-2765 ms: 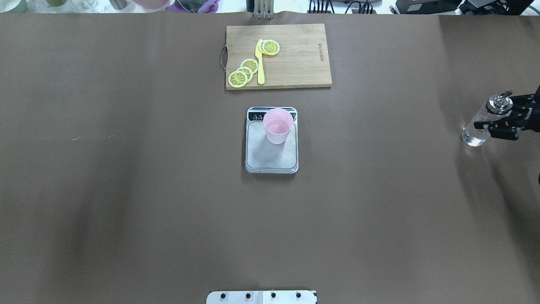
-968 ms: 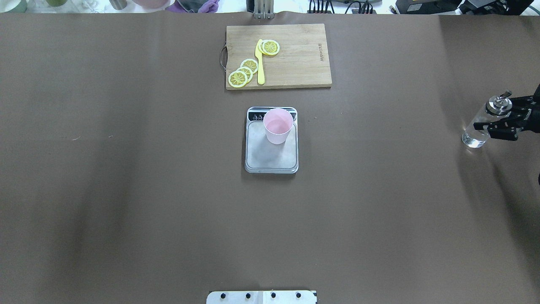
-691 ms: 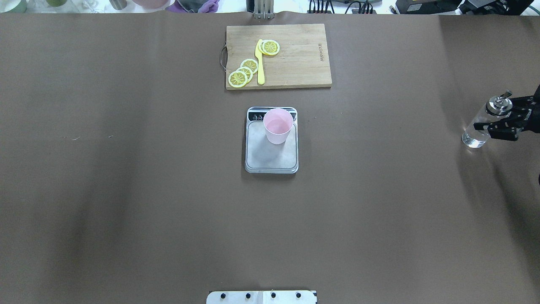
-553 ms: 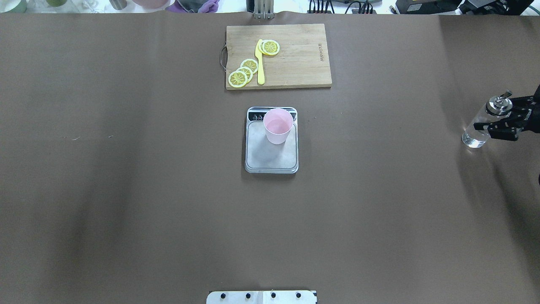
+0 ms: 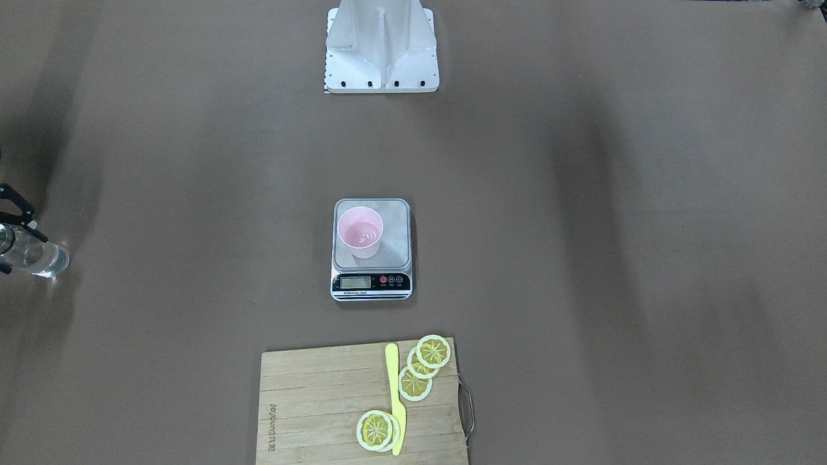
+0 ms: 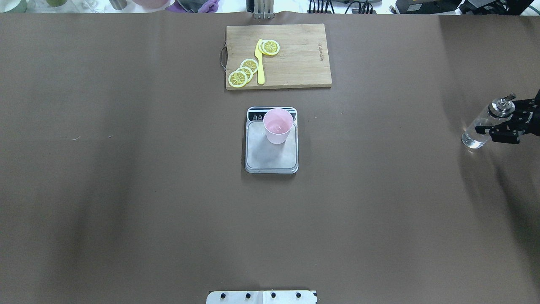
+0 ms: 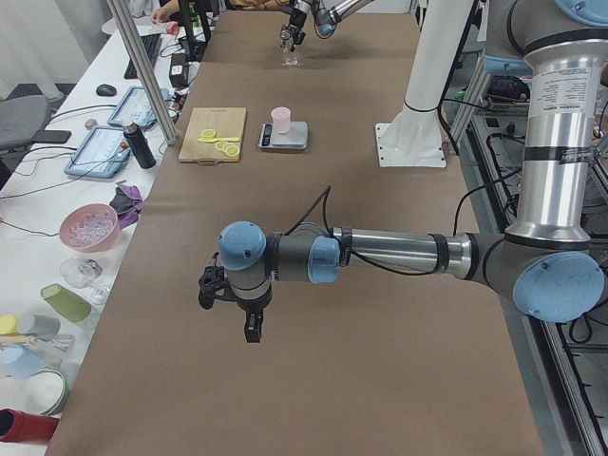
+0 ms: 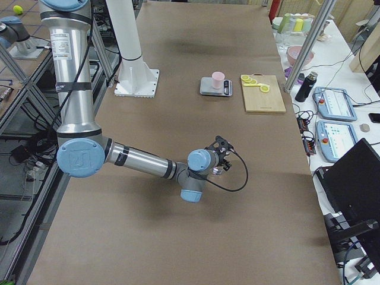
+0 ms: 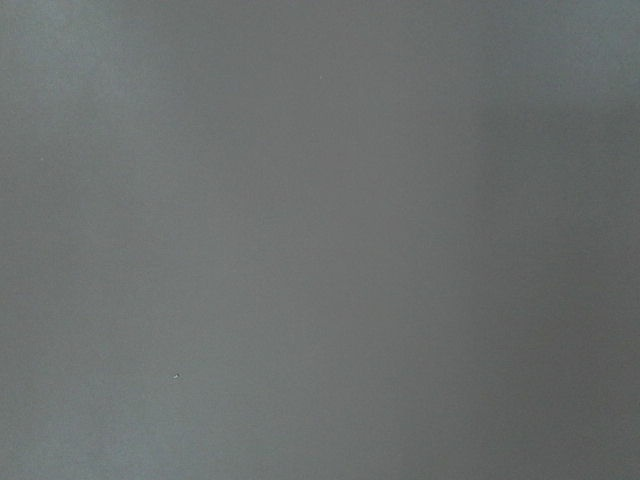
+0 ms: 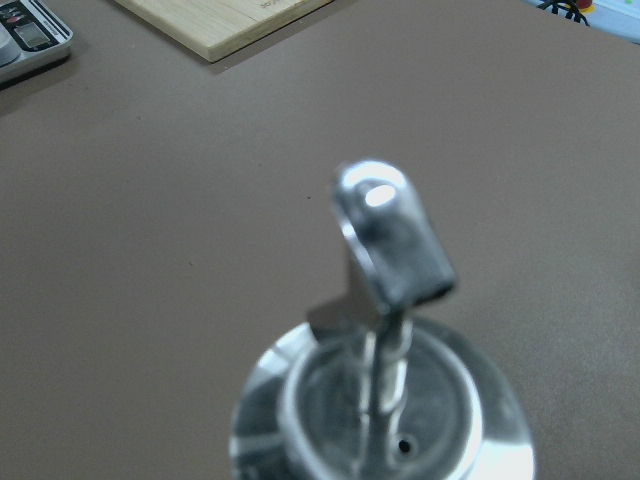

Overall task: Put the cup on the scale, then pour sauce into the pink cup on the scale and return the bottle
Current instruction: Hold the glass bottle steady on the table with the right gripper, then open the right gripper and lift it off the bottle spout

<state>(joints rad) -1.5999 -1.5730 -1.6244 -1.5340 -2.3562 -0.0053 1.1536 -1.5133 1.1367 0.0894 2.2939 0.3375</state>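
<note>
when viewed from overhead, places the bottle (image 6: 473,137) at 3 o'clock from the scale (image 6: 270,158), well apart, upright well in from the edges of the bench (image 6: 126,169). cannot tell whether resting on the bench or just off it. shows the right hand (image 6: 491,119) opening around the upper body, one finger on each side, below the silver spout. finds the cup (image 6: 278,125) standing on the scale's steel platform, toward its 12 o'clock end, next to the black display strip, with a little clear sauce (image 5: 363,236) inside. at 12 o'clock from the scale, a cutting board (image 6: 295,55) carrying lemon slices (image 6: 242,74) and a yellow knife (image 6: 260,63). for the left hand (image 7: 228,309), far out at 9 o'clock over bare bench, cannot tell if apart or together.
</note>
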